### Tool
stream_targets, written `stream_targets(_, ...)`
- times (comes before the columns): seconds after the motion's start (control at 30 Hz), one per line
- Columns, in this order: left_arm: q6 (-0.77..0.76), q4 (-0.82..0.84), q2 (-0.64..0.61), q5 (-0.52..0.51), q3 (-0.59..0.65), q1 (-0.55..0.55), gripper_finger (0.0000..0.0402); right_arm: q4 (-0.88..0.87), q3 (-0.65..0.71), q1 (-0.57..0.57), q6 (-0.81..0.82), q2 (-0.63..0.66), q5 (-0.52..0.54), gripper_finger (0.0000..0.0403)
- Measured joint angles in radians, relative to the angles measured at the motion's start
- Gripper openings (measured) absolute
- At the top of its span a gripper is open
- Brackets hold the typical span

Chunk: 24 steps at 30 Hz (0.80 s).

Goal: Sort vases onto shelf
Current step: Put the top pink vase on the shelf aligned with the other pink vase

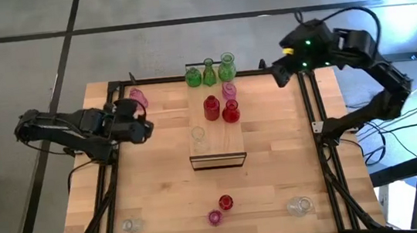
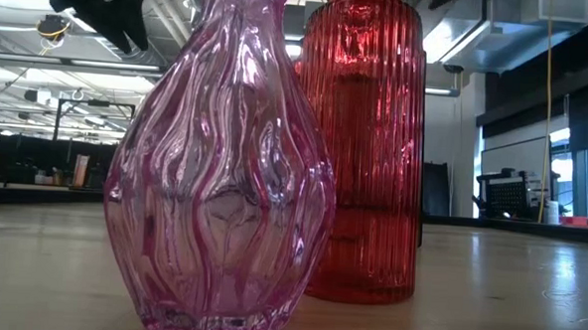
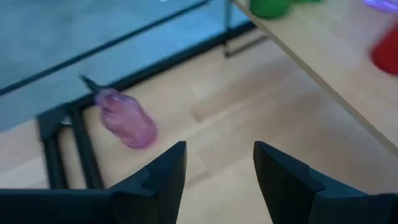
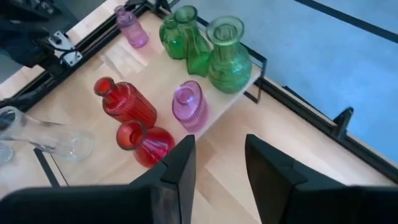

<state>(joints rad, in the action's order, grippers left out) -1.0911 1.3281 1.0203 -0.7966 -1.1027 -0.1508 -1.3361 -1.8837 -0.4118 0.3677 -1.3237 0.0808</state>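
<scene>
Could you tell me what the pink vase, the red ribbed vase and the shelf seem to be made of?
Pink vase: likely tinted glass, glossy; the room shows through its wavy wall.
Red ribbed vase: likely glass too, translucent with bright highlights.
Shelf: apparently light, matte wood with visible grain, dark-framed at its end.

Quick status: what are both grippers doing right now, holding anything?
Left gripper: open, empty, near the pink vase at the table's far left corner.
Right gripper: open, empty, to the right of the shelf.
</scene>
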Motion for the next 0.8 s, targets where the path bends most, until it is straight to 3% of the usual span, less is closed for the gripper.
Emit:
stream_targets(0.13, -0.022, -0.001, 0.0, -0.04, 0.0, 0.129, 0.0181, 0.001, 0.08, 0.0, 0.036, 0.069, 0.007, 0.0122)
stream_targets(0.27, 0.061, -0.012, -0.007, 0.001, 0.0, 0.34, 0.0181, 0.012, 0.173, 0.0, 0.074, 0.136, 0.006, 0.0122)
stream_targets(0.5, 0.464, -0.292, 0.012, 0.258, 0.0, 0.706, 0.0181, 0.18, 0.357, 0.0, 0.105, 0.234, -0.072, 0.0122)
stream_targets(0.8, 0.641, -0.391, 0.175, 0.554, 0.0, 1.003, 0.0181, 0.321, 0.457, 0.0, 0.128, 0.268, -0.164, 0.0122)
